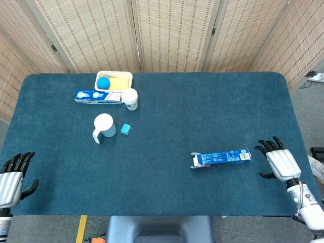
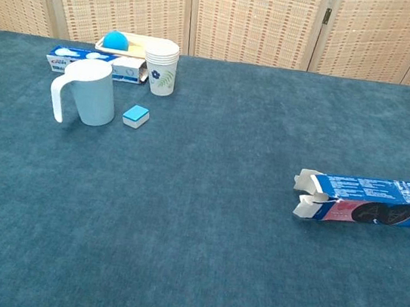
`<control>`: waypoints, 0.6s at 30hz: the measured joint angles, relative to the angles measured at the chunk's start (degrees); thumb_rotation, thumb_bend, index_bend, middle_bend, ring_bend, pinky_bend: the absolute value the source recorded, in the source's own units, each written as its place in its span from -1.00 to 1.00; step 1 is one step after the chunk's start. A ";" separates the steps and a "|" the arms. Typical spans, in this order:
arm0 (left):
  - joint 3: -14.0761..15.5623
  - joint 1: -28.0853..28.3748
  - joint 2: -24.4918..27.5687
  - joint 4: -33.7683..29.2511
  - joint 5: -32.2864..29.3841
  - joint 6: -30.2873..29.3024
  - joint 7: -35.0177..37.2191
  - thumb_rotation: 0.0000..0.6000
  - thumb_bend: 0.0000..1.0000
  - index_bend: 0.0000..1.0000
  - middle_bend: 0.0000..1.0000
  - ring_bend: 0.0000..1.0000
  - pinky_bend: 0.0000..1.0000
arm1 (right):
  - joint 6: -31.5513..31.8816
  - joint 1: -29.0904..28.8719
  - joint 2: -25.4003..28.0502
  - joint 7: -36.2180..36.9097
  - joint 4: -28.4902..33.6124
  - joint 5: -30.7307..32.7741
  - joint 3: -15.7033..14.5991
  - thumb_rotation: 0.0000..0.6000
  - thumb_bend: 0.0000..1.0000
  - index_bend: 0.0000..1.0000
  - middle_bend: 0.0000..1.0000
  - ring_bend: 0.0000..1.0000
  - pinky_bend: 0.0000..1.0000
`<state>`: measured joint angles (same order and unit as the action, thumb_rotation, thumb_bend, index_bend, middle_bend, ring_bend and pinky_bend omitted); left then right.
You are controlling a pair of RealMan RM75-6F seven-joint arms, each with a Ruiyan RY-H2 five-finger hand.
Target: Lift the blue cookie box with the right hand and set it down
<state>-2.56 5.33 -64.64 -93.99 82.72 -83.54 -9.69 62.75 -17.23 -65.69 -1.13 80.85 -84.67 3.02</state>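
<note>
blue cookie box [image 1: 221, 158] lying flat just left of right hand [image 1: 279, 163], long axis pointing at it, near end untouched. right hand empty, fingers spread; left hand [image 1: 10, 178] likewise released, well apart.

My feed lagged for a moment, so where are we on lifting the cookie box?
Nothing is done yet: the blue cookie box lies flat on the table, its left-end flaps open. In hand is the approach only: the right hand sits just off the box's right end, empty, fingers apart, not touching it. The left hand waits at the near left corner. Grasping, lifting and setting down are all left.
</note>
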 measured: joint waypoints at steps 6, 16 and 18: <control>0.77 0.29 1.50 0.09 1.42 1.03 4.05 1.00 -0.23 -0.77 -0.74 -0.81 -0.62 | -6.42 -3.82 -2.83 0.01 -4.10 3.20 0.95 1.00 -0.74 -0.50 -0.65 -0.69 -1.00; 2.19 0.85 3.27 0.11 3.96 2.44 8.41 1.00 -0.23 -0.71 -0.75 -0.81 -0.60 | -8.55 -6.48 -7.20 0.40 -8.03 4.36 1.14 1.00 -0.74 -0.50 -0.65 -0.66 -1.00; 2.34 0.92 3.46 0.35 4.20 2.46 8.99 1.00 -0.23 -0.71 -0.76 -0.81 -0.60 | -8.96 -6.86 -7.56 -0.31 -8.30 4.61 1.08 1.00 -0.74 -0.50 -0.65 -0.66 -1.00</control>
<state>-0.22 6.24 -61.18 -93.65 86.92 -81.08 -0.70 53.79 -24.09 -73.25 -1.44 72.55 -80.06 4.10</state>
